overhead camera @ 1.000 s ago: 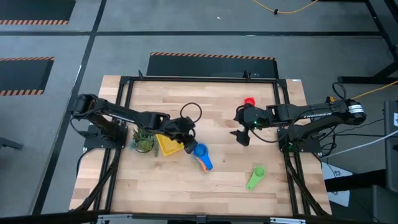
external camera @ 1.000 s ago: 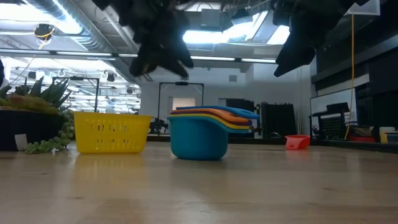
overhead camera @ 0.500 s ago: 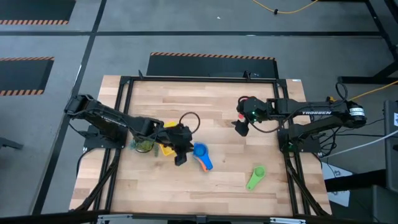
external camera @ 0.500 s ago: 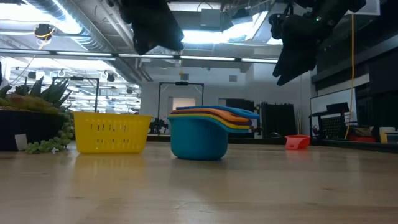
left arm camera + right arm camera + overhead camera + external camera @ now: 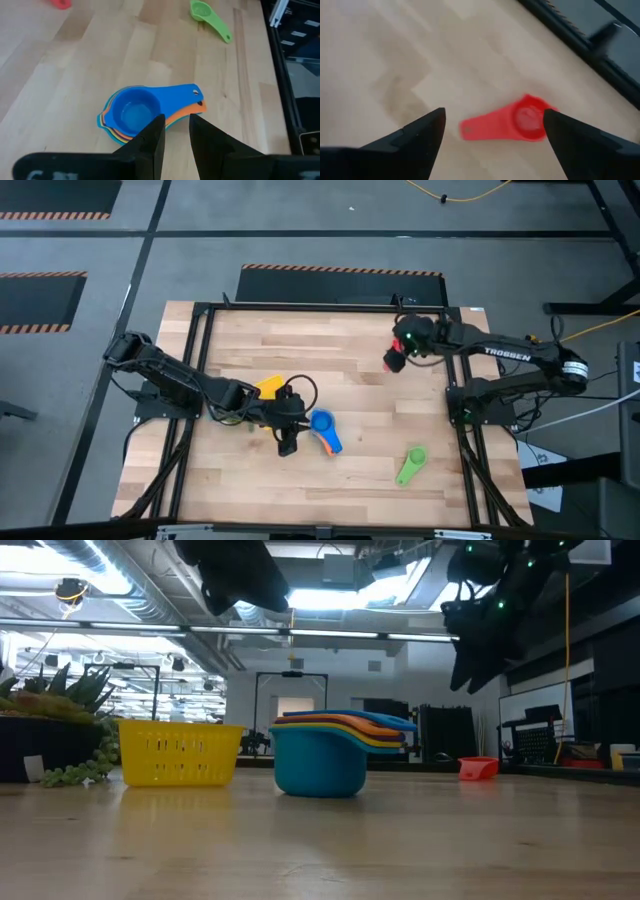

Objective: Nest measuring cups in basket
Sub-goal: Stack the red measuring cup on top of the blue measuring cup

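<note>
Nothing can be seen in the yellow basket (image 5: 180, 753); the nested cup stack (image 5: 145, 112) sits beside it on the wood table (image 5: 350, 470). The left gripper (image 5: 172, 132) is nearly closed, gripping nothing; the right gripper (image 5: 490, 131) is spread wide over the red cup (image 5: 512, 122).

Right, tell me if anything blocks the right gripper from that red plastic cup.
Nothing visible does. The open right gripper hovers over the small red plastic measuring cup, which lies alone on bare wooden table.

Yellow basket (image 5: 180, 753). Blue-topped stack of cups (image 5: 150, 112) with orange, yellow and green layers showing beneath. Red cup (image 5: 510, 124). Green cup (image 5: 411, 464). Pale wood-grain tabletop (image 5: 350, 480). Black grippers.
</note>
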`<state>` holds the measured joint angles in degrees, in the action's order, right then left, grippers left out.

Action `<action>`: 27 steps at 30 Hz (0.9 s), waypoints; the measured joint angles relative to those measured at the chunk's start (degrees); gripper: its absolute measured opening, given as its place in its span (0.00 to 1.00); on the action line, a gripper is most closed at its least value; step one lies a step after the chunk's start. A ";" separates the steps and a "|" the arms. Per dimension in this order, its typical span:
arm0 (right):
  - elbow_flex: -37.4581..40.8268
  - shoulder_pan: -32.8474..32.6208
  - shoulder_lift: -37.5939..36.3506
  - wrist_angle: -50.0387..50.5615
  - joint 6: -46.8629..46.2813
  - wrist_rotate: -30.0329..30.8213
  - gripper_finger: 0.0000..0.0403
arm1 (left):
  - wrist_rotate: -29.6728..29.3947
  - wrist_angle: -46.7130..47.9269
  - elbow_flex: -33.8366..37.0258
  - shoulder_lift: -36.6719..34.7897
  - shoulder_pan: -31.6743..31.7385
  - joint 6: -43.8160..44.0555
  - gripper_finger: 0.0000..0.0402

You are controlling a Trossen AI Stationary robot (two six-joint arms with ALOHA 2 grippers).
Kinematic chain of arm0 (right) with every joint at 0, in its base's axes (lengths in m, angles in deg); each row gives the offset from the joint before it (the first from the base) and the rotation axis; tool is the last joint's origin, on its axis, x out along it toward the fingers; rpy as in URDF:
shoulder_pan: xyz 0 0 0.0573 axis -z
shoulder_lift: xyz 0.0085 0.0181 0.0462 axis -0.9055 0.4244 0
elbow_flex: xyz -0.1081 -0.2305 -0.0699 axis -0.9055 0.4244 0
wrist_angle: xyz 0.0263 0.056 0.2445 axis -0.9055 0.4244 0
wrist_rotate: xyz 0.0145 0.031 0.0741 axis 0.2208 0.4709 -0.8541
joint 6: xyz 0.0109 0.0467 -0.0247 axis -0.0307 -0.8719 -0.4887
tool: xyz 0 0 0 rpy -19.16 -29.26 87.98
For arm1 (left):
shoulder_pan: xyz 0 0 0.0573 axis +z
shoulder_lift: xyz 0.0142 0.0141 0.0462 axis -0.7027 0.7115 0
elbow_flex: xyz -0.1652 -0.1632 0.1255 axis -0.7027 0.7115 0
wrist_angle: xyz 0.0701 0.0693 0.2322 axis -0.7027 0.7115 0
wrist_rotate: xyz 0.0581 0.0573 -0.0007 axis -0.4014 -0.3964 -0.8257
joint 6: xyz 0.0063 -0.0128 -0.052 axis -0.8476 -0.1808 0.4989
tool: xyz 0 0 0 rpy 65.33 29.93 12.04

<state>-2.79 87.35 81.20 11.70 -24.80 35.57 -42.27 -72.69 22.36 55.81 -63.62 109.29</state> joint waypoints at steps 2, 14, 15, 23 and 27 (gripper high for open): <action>0.00 3.07 0.00 0.37 1.28 -0.06 0.84 | -0.08 -0.02 0.00 0.01 0.00 0.00 0.20; 1.14 17.39 0.02 0.24 6.21 -8.60 0.84 | -1.57 -0.02 0.00 0.04 0.02 0.02 0.20; 1.62 18.24 0.04 0.21 6.25 -8.62 0.84 | -1.57 -0.02 0.00 0.04 0.02 0.02 0.20; 7.59 23.07 0.04 -3.02 7.41 -10.96 0.84 | -1.57 -0.02 0.00 0.04 0.04 0.04 0.20; 10.21 24.47 0.05 -6.85 7.30 -10.90 0.84 | -1.57 -0.02 0.02 0.04 0.04 0.04 0.20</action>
<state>7.42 111.82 81.25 4.86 -17.50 24.66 -43.84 -72.70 22.38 55.85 -63.58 109.33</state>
